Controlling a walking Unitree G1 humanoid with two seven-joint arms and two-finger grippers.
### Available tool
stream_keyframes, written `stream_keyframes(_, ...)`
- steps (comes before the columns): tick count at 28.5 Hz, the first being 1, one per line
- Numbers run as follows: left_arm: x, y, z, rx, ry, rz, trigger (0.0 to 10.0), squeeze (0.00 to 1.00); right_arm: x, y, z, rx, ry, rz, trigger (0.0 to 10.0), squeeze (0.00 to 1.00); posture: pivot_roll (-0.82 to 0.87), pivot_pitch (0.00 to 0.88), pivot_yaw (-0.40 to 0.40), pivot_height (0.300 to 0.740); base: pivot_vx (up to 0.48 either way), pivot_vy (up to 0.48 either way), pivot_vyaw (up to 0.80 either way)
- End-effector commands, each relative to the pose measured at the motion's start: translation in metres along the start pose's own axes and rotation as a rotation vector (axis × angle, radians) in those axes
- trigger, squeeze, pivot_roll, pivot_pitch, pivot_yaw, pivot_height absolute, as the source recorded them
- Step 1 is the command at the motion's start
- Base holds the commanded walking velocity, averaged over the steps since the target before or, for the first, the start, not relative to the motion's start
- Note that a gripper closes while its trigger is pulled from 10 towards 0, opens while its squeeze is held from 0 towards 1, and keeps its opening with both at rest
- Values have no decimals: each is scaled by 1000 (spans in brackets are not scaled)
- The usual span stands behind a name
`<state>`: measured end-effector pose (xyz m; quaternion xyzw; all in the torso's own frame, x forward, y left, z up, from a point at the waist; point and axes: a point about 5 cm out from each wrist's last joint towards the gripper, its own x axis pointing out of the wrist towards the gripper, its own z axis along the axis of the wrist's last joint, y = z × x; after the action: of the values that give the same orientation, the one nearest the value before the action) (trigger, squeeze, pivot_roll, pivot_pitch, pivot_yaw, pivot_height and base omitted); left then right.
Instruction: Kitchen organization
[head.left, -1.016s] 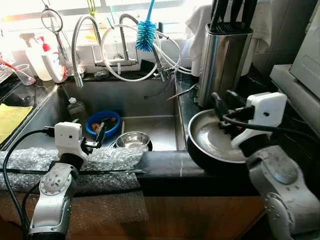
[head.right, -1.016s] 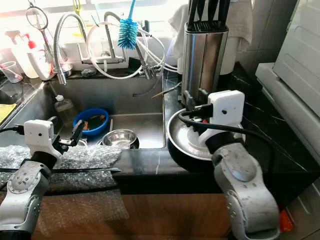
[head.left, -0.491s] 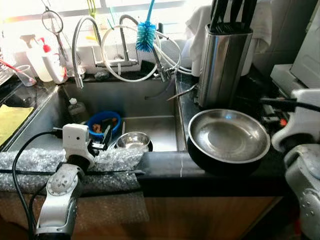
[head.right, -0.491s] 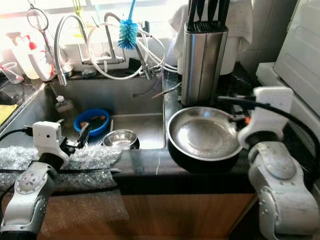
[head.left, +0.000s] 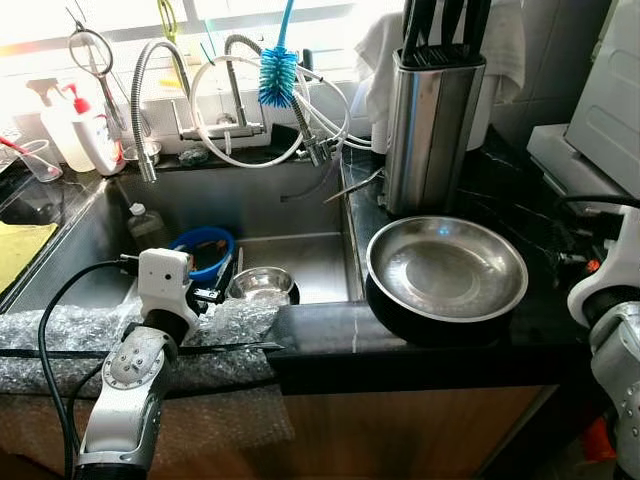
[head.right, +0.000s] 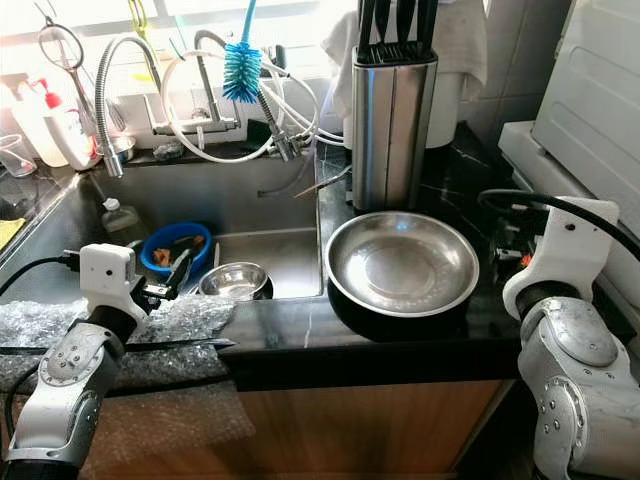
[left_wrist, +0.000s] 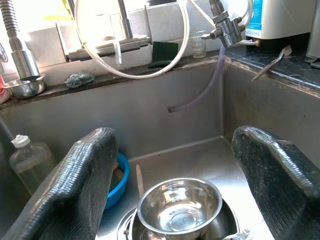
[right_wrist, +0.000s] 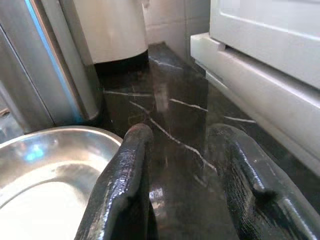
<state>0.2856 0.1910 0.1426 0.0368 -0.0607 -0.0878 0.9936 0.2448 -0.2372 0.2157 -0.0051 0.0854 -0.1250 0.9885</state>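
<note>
A wide shallow steel dish (head.left: 447, 267) rests on a black pan (head.left: 420, 322) on the dark counter, to the right of the sink (head.left: 300, 200). In the sink stand a small steel bowl (head.left: 261, 284) and, behind it, a blue bowl (head.left: 203, 245) with scraps. My left gripper (left_wrist: 172, 135) hovers open over the sink's front edge, pointing at the small steel bowl (left_wrist: 179, 210), with nothing between its fingers. My right gripper (right_wrist: 181, 131) is open and empty, low over the counter just right of the steel dish (right_wrist: 45, 170).
A steel knife block (head.left: 430, 120) stands behind the dish. Faucets and hoses (head.left: 240, 110), a blue bottle brush (head.left: 275, 75) and soap bottles (head.left: 85, 125) line the back. Bubble wrap (head.left: 60, 335) covers the front edge. A white appliance (head.left: 600, 130) sits at right.
My right gripper has pulled back off the steel dish to its right side. The left gripper has edged slightly right along the sink's front edge. The camera has shifted a little.
</note>
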Motion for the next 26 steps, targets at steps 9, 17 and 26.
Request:
stream_keyframes(9,-1,-2,-2,0,22,4,10000,0,7,3,-4,85,94,33,10000,0,-159,0,76,740,0,0,0)
stream_keyframes(17,1,-5,-2,-5,23,2,10000,0,9,8,-6,87,116,52,10000,0,-157,0,77,740,0,0,0)
stream_keyframes(26,2,-6,-3,-6,23,-1,10000,0,10,7,-7,66,121,24,10000,0,-158,0,76,740,0,0,0)
